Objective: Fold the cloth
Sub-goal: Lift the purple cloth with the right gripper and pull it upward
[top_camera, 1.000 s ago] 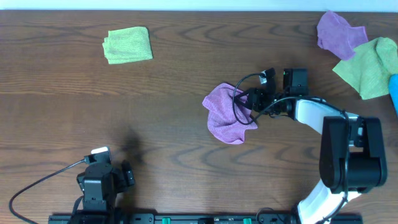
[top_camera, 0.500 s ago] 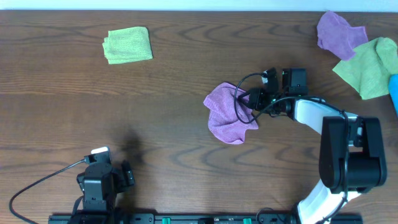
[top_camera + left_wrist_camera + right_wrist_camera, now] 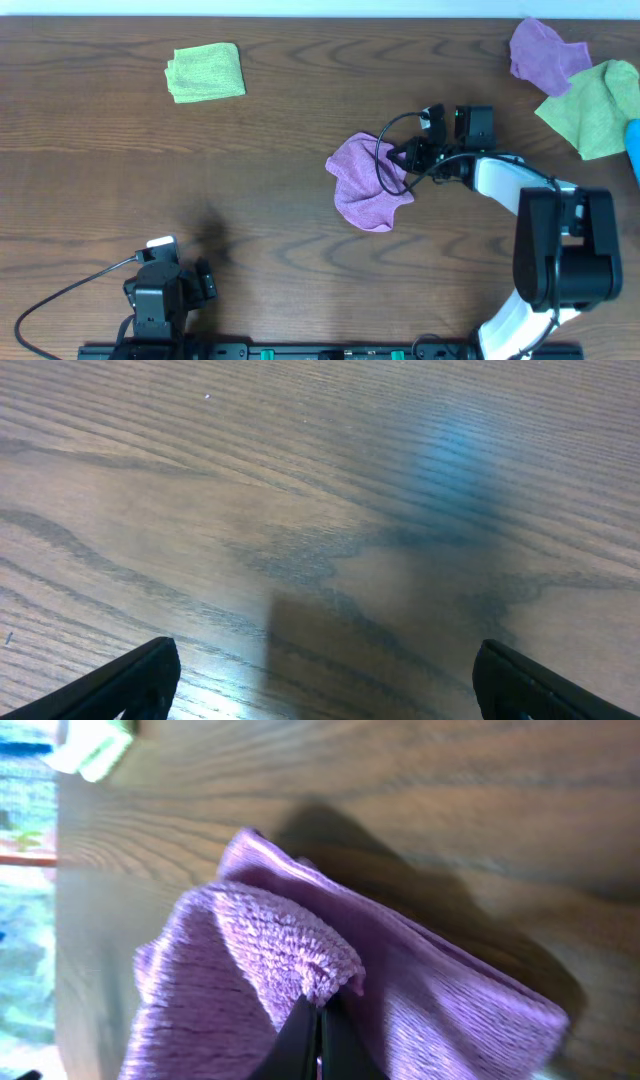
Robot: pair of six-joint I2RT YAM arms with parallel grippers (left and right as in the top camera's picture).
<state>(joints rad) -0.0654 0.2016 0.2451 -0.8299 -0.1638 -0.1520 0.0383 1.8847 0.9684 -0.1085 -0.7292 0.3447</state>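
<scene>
cloth (image 3: 365,185): crumpled, just right of table (image 3: 280,130) centre | right gripper (image 3: 405,157): pinches its right hem, creeps toward table's far side over the last second, hem barely lifts | left gripper (image 3: 325,670): jaws apart, empty, table's near-left | lift only starting

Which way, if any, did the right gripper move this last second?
Yes, slightly: against the unmoved folded green cloth, the right gripper, shut on the purple cloth, crept toward the far table edge.

Crumpled purple cloth (image 3: 365,183) lies mid-table, edge lifted.
</scene>
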